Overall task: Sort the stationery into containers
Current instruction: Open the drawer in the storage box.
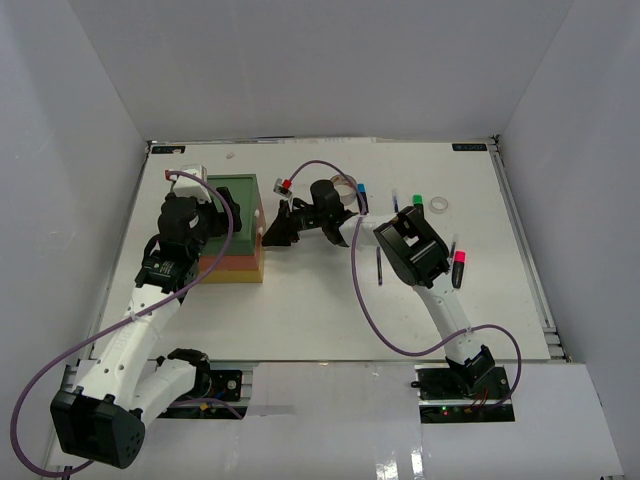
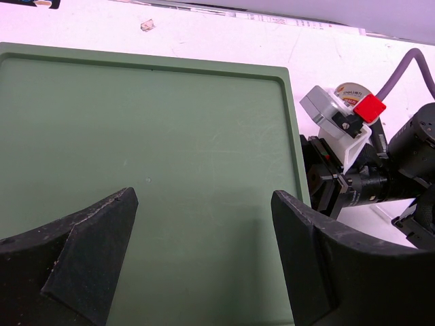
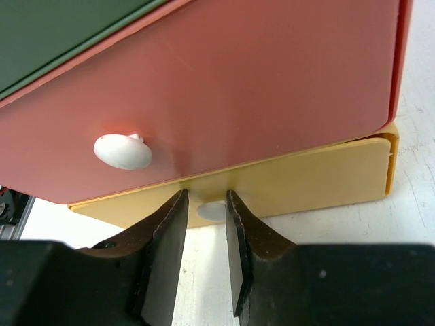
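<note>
The drawer stack (image 1: pixel 238 262) stands left of centre, green tier on top (image 2: pixel 149 149). My left gripper (image 1: pixel 212 208) hovers over the green top, open and empty. My right gripper (image 1: pixel 272 232) is at the stack's front, its jaws part open around the small white knob (image 3: pixel 212 210) of the yellow bottom drawer (image 3: pixel 319 180). The red-orange drawer (image 3: pixel 238 88) above it, with its own white knob (image 3: pixel 122 151), is closed. On the table to the right lie a green-capped highlighter (image 1: pixel 416 203), a blue-capped one (image 1: pixel 361 190), a pink-capped one (image 1: pixel 459 268), a clear tape ring (image 1: pixel 439 206) and a thin pen (image 1: pixel 379 266).
A tape roll (image 2: pixel 350 90) shows partly behind my right arm, just right of the stack. White walls close in the table on three sides. My right arm's purple cable (image 1: pixel 362 300) loops over the table's middle.
</note>
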{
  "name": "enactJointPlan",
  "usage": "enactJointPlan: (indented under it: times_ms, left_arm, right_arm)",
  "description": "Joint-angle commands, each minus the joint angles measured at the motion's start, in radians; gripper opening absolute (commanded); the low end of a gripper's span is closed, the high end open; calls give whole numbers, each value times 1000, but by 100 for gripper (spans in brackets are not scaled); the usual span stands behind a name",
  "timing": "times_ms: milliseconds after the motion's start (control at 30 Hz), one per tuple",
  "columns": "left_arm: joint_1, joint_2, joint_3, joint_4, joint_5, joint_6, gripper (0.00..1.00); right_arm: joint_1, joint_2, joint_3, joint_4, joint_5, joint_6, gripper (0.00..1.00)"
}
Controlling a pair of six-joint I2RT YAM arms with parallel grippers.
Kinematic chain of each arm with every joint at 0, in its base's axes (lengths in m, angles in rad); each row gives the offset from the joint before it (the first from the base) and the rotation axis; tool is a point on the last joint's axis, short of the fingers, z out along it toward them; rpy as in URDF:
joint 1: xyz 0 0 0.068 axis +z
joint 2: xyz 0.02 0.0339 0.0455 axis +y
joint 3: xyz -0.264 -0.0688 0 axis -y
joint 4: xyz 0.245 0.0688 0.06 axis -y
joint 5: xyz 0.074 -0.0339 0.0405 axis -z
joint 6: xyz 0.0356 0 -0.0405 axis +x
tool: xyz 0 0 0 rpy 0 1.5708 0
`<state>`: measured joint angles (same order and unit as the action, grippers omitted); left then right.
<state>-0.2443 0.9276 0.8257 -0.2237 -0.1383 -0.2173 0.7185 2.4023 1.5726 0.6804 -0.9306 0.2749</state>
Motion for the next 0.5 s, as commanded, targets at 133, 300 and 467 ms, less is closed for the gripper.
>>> enactJointPlan:
  times_ms: [133, 300, 467]
  left_arm:
    - [-1, -3, -16, -12, 19, 2, 90]
    - [-1, 2, -16, -14, 20, 2, 90]
    - [-3, 2, -16, -14, 20, 2, 90]
  right_arm:
    - [12, 9, 3, -15, -53, -17, 36]
    - [13, 20, 17, -31, -59, -23, 36]
    - [16, 31, 23, -42, -56, -22, 39]
